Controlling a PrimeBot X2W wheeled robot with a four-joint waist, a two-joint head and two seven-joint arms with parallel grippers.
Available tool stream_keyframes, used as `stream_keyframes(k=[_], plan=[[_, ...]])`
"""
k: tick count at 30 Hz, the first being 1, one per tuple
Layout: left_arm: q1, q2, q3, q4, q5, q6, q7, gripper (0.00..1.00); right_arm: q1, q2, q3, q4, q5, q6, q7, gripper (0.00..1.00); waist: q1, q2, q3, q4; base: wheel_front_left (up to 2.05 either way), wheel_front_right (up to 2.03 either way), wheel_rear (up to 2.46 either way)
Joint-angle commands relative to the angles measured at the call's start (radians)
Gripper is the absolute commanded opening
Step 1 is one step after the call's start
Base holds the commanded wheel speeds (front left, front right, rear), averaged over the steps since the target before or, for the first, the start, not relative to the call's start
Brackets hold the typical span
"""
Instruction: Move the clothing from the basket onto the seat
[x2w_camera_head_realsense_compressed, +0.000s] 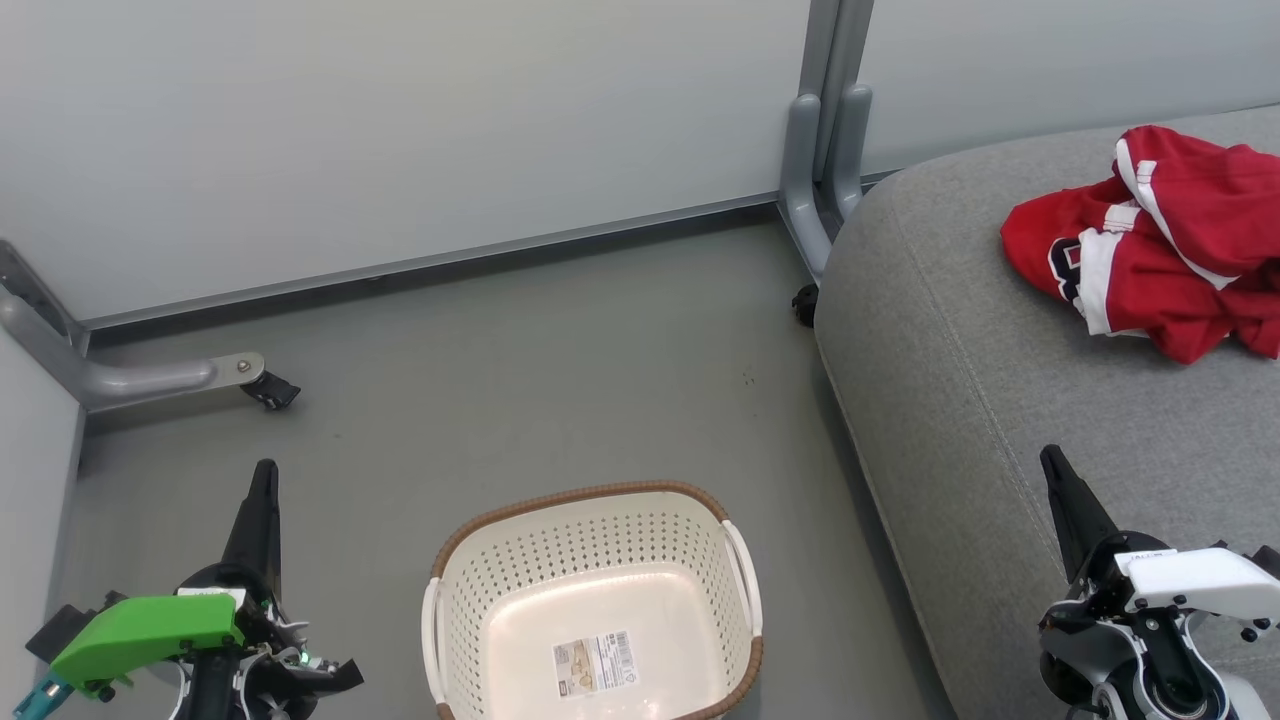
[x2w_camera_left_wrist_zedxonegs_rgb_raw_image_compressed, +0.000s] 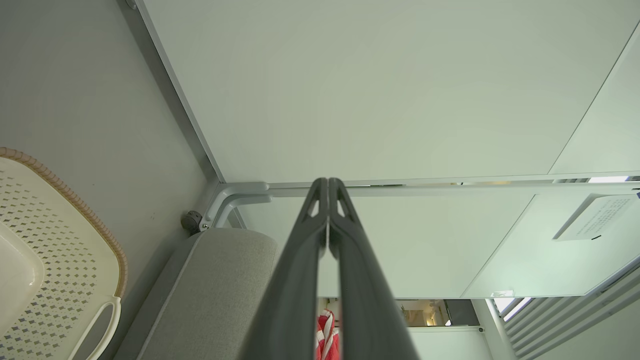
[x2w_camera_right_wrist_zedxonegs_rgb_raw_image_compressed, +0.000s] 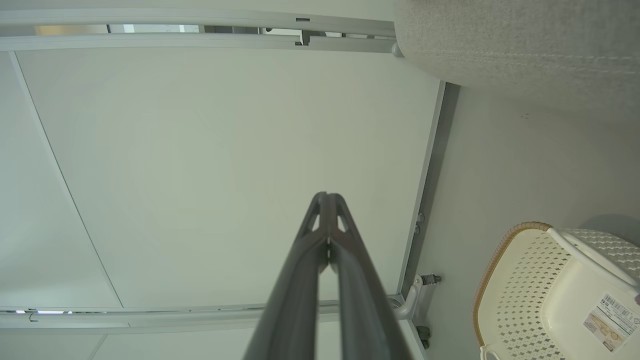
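Clothing (x2w_camera_head_realsense_compressed: 1150, 245) lies bunched on the seat (x2w_camera_head_realsense_compressed: 980, 420), and I read both pincers as closed.

From my head camera the red garments with white stripe trim sit crumpled on the grey cushion's far right, well apart from the basket (x2w_camera_head_realsense_compressed: 590, 500), which stands on the grey floor (x2w_camera_head_realsense_compressed: 560, 370) just left of the cushion's rounded edge. I can see the basket's pale bottom with a paper label (x2w_camera_head_realsense_compressed: 594, 663) lying flat on it. The left gripper (x2w_camera_head_realsense_compressed: 262, 480) hovers over the floor to the left of the basket, its dark fingers pressed together and pointing at the wall panel (x2w_camera_head_realsense_compressed: 400, 130). The right gripper (x2w_camera_head_realsense_compressed: 1055, 475) hangs over the near part of the seat, fingers likewise tip to tip with nothing between them, short of the clothing. Both wrist cameras show the fingertips meeting.
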Motion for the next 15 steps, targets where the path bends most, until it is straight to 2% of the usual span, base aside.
stream_keyframes(k=[1,15], plan=[[-0.011,0.000,0.003,0.001,0.001,-0.004,0.005,0.00,-0.008,-0.004,-0.003,0.002,0.002,0.000,0.004,0.00,0.0000,0.0000,0.000,0.000,0.00,0.00,0.00],[-0.011,0.000,0.003,0.001,0.001,-0.004,0.005,0.00,-0.008,-0.004,-0.003,0.002,0.002,0.000,0.004,0.00,0.0000,0.0000,0.000,0.000,0.00,0.00,0.00]])
